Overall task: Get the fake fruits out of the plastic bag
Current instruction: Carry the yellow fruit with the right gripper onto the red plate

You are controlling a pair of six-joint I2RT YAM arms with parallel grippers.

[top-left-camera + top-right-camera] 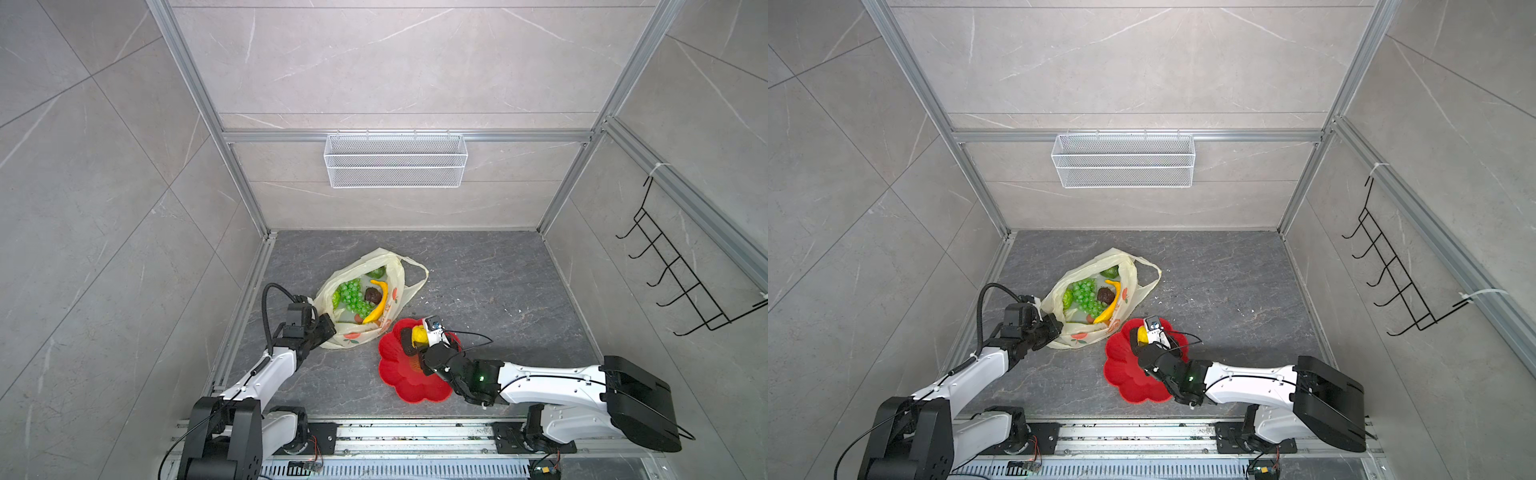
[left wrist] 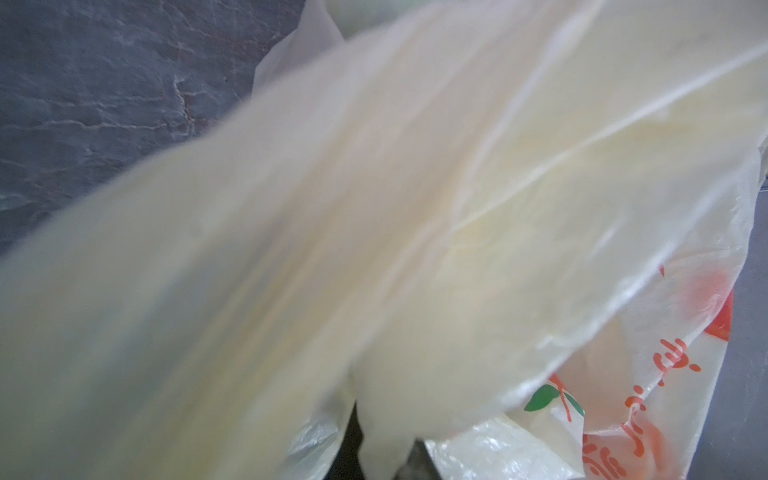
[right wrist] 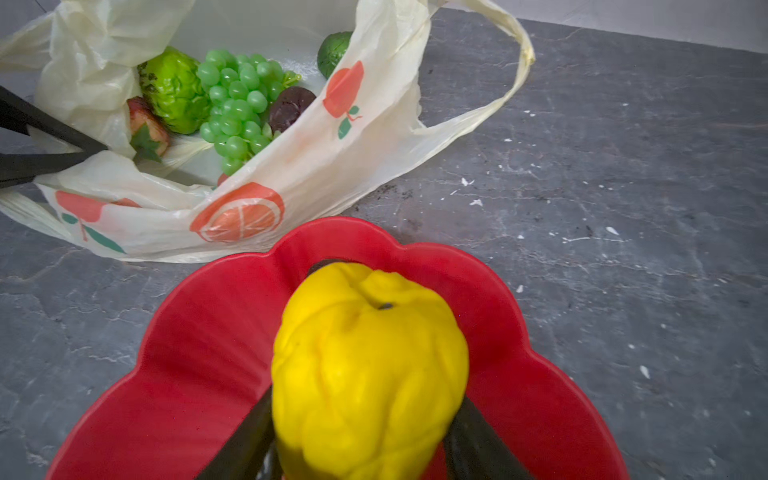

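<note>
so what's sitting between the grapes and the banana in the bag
The dark-brown piece, right between the grape bunch and the banana; both top views show it.

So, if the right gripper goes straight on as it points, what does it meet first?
The lemon in the right gripper would probably touch the far wall of the red plate first; the plastic bag lies beyond. Gripper height is unclear.

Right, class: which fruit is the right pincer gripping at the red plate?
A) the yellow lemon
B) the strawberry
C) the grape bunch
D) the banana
A: the yellow lemon sits clamped in the right pincer at the red plate; the other three lie in the plastic bag.
</note>
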